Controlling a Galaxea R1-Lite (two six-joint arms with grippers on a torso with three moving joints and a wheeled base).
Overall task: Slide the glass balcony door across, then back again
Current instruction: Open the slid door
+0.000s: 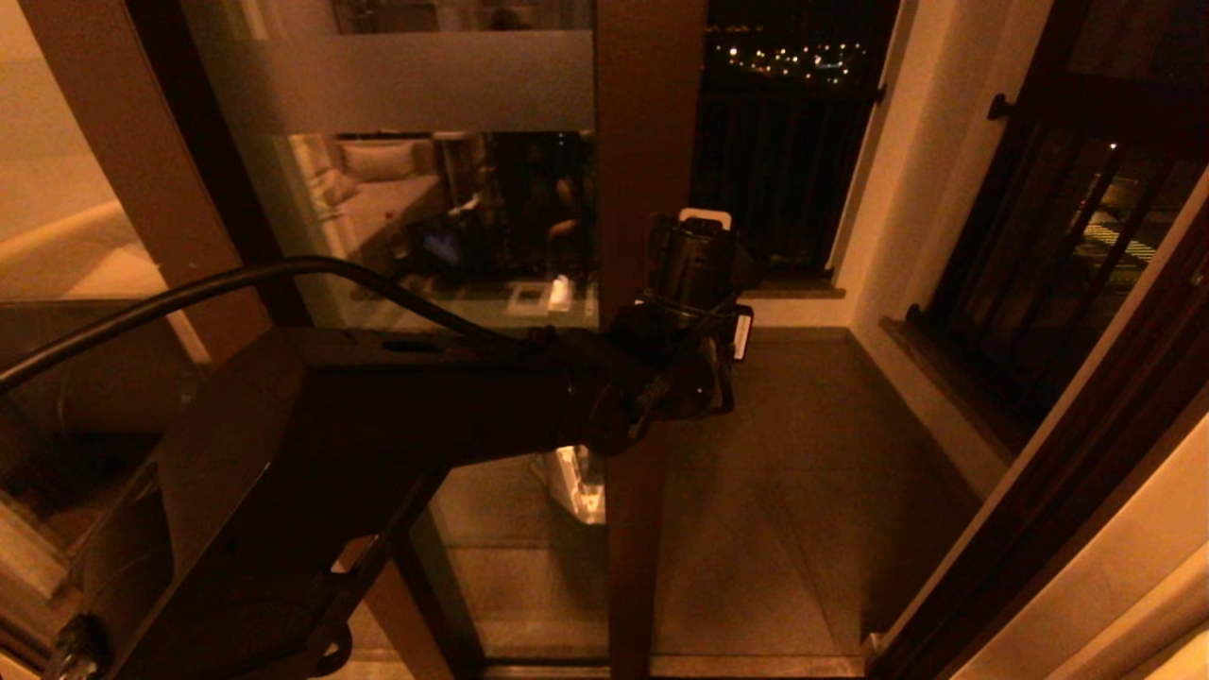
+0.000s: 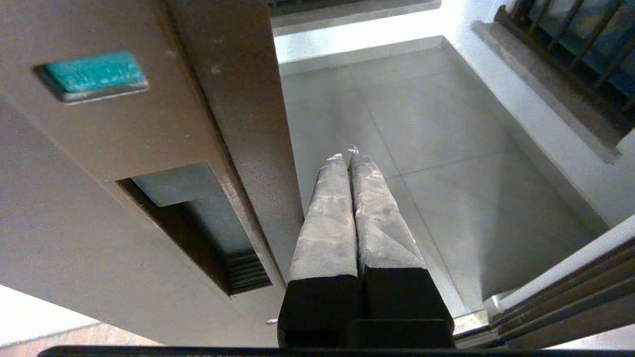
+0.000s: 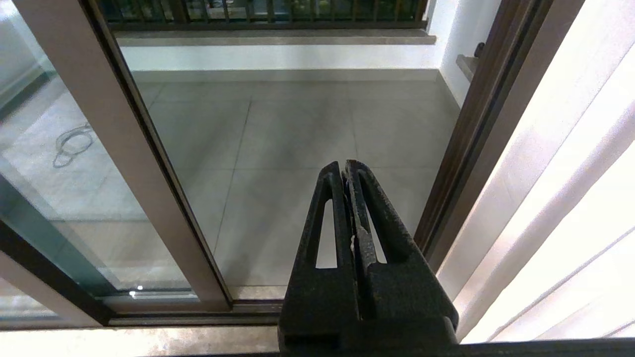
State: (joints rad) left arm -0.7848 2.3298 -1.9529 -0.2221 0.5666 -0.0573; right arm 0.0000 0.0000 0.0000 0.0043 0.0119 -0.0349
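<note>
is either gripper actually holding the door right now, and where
Nothing is held. The left gripper has its jaws shut on nothing beside the glass balcony door edge; the right gripper is shut too.

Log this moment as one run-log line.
left tool: shut, beside glass balcony door stile edge | right tool: shut, idle | doorway partly open

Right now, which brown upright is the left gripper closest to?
The sliding glass balcony door stile with the recessed handle; the shut left gripper sits beside its edge.

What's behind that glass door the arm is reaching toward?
Behind the glass balcony door: tiled balcony floor, a white wall and dark railing. Reflections cover part of the glass. The left gripper sits beside its stile.
</note>
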